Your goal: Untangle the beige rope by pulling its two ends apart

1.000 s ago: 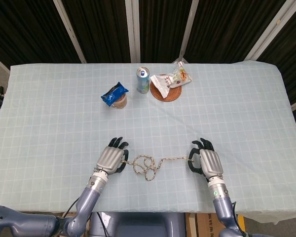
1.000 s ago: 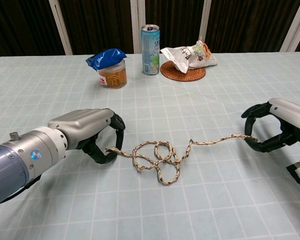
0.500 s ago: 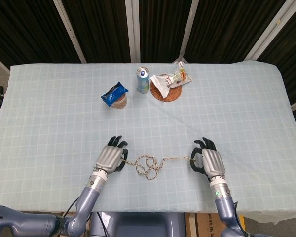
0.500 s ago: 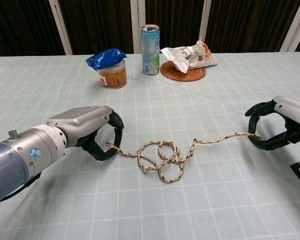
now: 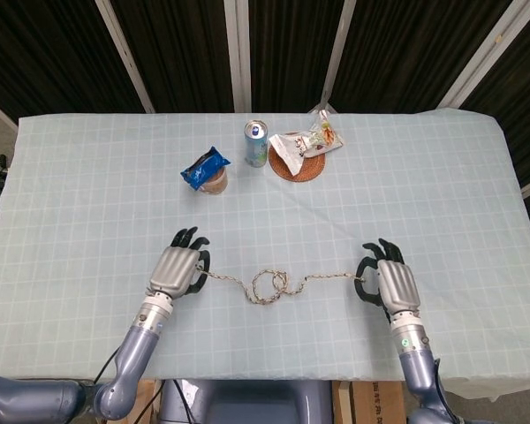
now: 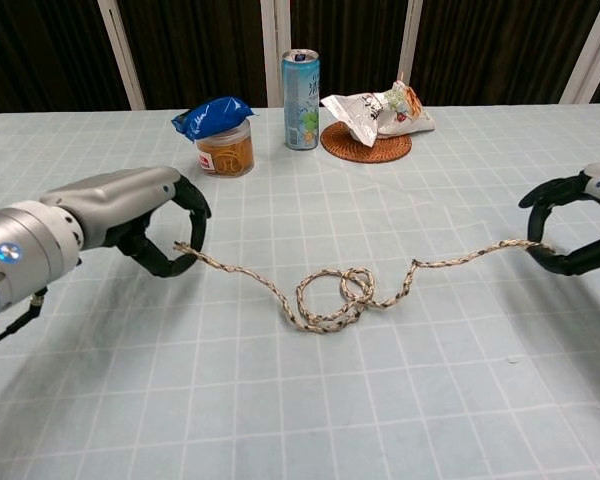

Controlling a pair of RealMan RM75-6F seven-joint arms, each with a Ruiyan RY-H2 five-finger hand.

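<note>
Near the table's [image 5: 88,203] front edge, left hand [image 5: 177,270] and right hand [image 5: 393,284] each pinch a rope [image 5: 269,285] end, knot midway.

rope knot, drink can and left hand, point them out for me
rope knot [image 6: 342,296], chest view, on the tangled loops mid-rope
drink can [image 6: 301,86], chest view, middle of its side
left hand [image 5: 178,268], head view, on the silver back of the hand
</note>
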